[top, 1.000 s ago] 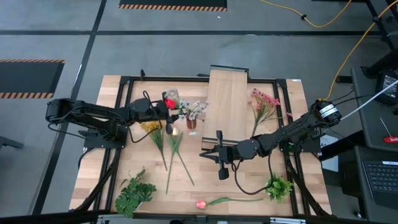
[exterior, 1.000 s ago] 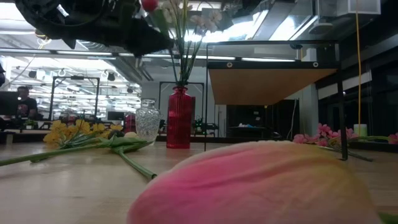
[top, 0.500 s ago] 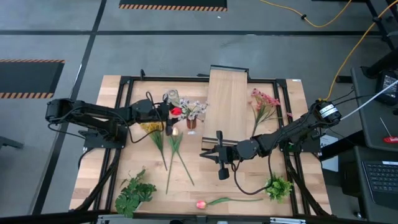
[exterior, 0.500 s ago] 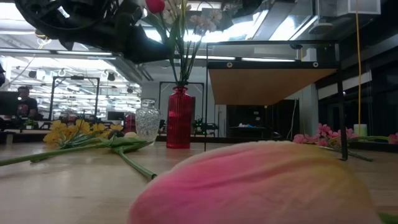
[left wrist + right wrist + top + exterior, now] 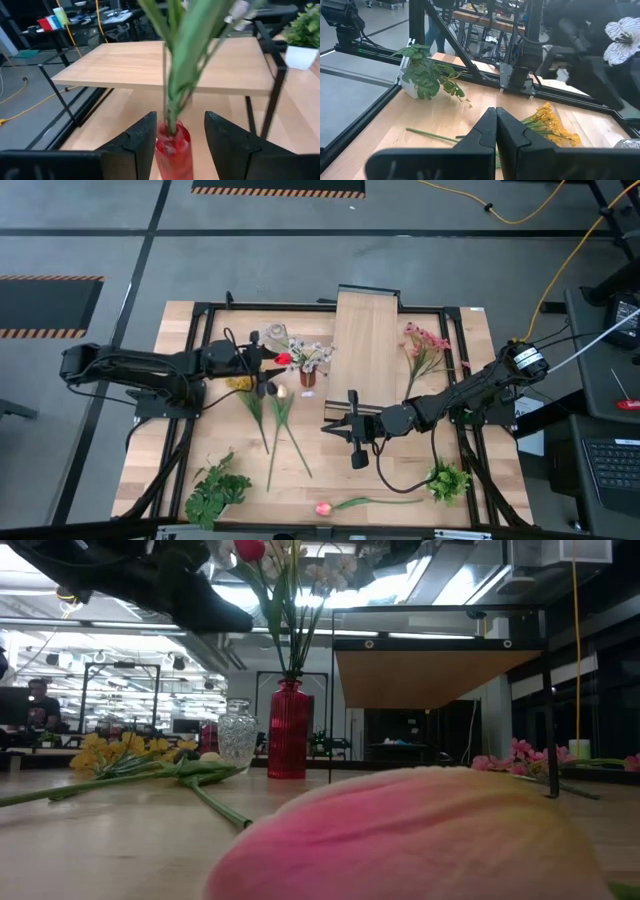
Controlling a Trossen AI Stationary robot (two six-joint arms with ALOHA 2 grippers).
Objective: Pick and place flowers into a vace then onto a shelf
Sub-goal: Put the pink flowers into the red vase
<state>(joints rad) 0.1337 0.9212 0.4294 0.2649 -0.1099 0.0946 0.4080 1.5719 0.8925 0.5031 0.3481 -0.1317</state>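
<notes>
The left gripper hovers just at 9 o'clock of the red vase; its fingers stand apart on either side of the vase and hold nothing. The red rose and white sprigs stand in this red vase. The clear vace sits at 11 o'clock of it, beside the shelf. Yellow daisies lie on the surface. The right gripper, at 6 o'clock of the shelf, has its fingers pressed together, empty. Pink blossoms lie at 3 o'clock of the shelf.

Both arms are matte black, slim and jointed, with black cables looping along them. Each gripper has two blocky, angular black fingers.
</notes>
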